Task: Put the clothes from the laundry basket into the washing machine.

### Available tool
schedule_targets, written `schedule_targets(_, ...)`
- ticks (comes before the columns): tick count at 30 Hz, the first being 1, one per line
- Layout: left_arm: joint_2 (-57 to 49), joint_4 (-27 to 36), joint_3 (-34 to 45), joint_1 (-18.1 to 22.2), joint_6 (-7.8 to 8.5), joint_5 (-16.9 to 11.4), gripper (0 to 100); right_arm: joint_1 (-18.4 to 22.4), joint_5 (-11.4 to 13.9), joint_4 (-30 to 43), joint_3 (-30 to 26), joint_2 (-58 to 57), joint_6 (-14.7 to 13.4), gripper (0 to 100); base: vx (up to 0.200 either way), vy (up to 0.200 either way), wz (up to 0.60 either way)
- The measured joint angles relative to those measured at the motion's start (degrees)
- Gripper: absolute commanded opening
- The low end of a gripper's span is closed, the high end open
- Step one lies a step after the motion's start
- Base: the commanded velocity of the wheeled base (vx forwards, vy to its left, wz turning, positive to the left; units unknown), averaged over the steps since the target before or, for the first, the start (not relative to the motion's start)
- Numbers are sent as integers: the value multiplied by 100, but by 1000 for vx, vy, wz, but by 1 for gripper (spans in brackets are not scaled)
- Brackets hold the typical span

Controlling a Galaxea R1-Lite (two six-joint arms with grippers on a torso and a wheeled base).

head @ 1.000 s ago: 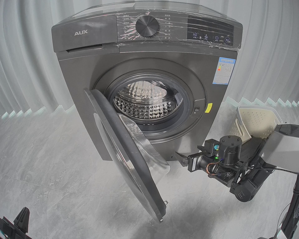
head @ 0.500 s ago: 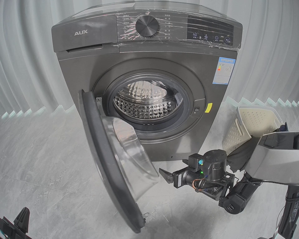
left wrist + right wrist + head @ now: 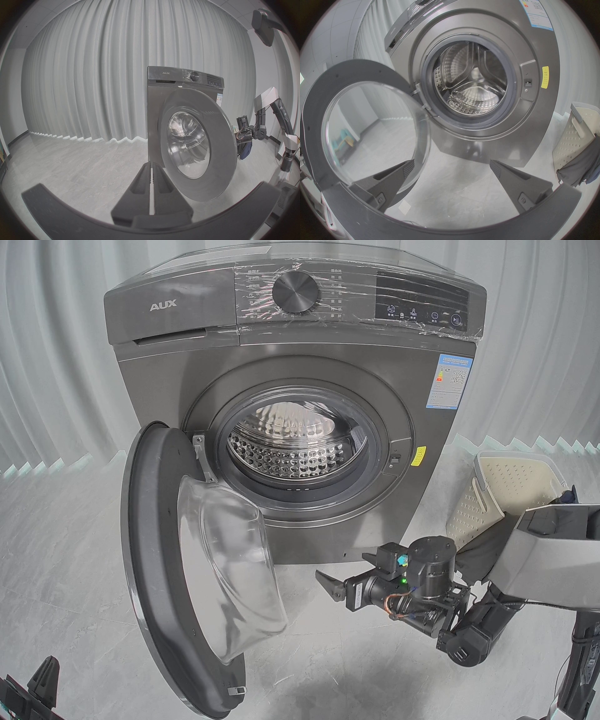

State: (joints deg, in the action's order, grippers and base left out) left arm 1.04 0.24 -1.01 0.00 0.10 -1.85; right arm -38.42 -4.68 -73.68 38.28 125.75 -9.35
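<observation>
The washer (image 3: 294,365) stands on the grey floor (image 3: 75,565) before a pale curtain (image 3: 50,365). Its round door (image 3: 140,521) is swung wide to the left on its left-side hinge, and the door's clear glass bowl (image 3: 231,565) bulges to the right and toward the near side. The mouth stands open, and the steel drum (image 3: 290,440) shows its perforated wall and ribs. The cream basket (image 3: 519,480) sits on the floor just right of the washer, near its right front corner. The clothes (image 3: 578,165), a dark grey piece with a bit of blue beside it, hang over the basket's near edge, well apart from the drum. The right gripper (image 3: 349,571) hangs low in front of the washer's lower right corner, left of the basket, and points left toward the door. It is released, its fingers spread wide with only floor between them, and it is apart from both door and clothes. The left gripper (image 3: 152,175) is low at the near left, well apart from the washer, aimed at the door's outer face. It is clenched, fingers pressed together on nothing.
</observation>
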Motion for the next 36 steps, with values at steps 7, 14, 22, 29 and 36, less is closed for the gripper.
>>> schedule_targets(7, 0, 2, 0, 0, 0, 2, 0, 391, 285, 227, 332, 143, 40, 100, -86, 0, 0)
schedule_targets(14, 0, 2, 0, 0, 0, 0, 0, 161, 294, 150, 466, 350, 38, 100, 0, 0, 0)
schedule_targets(22, 0, 2, 0, 0, 0, 2, 0, -267, 346, 143, 566, 496, 40, 100, 0, 0, 0)
schedule_targets(29, 0, 2, 0, 0, 0, 0, 0, -573, 375, 104, 616, 518, -6, 100, 0, 0, 0)
schedule_targets(36, 0, 0, 0, 0, -2, 0, 0, -584, 461, 55, 774, 483, -20, 100, 0, 0, 0)
